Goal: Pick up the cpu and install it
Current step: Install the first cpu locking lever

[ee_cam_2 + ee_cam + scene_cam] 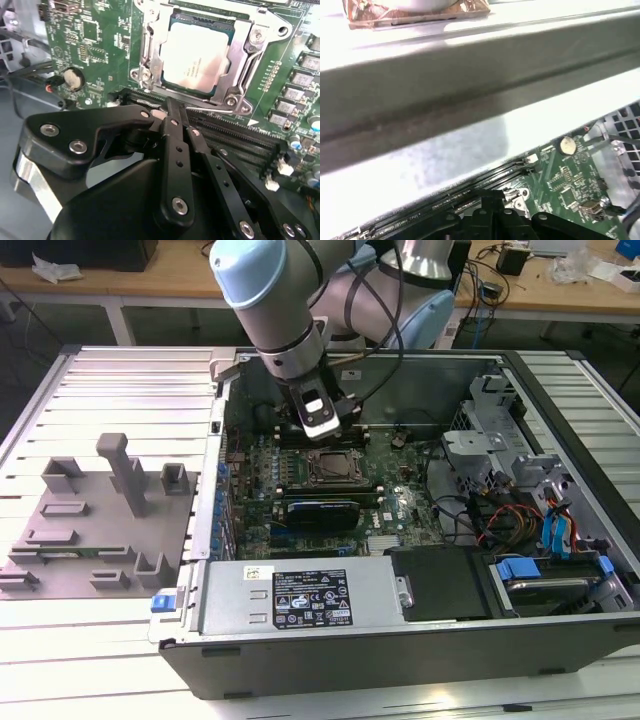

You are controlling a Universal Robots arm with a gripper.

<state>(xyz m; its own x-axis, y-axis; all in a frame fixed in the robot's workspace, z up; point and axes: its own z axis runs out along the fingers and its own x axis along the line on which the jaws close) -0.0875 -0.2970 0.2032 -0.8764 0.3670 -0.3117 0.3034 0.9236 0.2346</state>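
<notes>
Black gripper point(172, 107) fills the second wrist view's foreground, fingers together, holding nothing, tips at the memory slots point(240, 132) just beside the socket point(197, 50). CPU point(197, 52) sits seated inside the socket frame, apparently placed already; gripper clear of it.

A lab or workshop — open computer case point(400, 570) on a slatted metal table point(110, 380), cluttered workbenches point(560, 285) behind

A: We see the open case point(400, 540) from high up in the exterior view, looking down.

B: Our wrist views sit close, over the gripper point(172, 107); both share the motherboard point(565, 175).
</notes>
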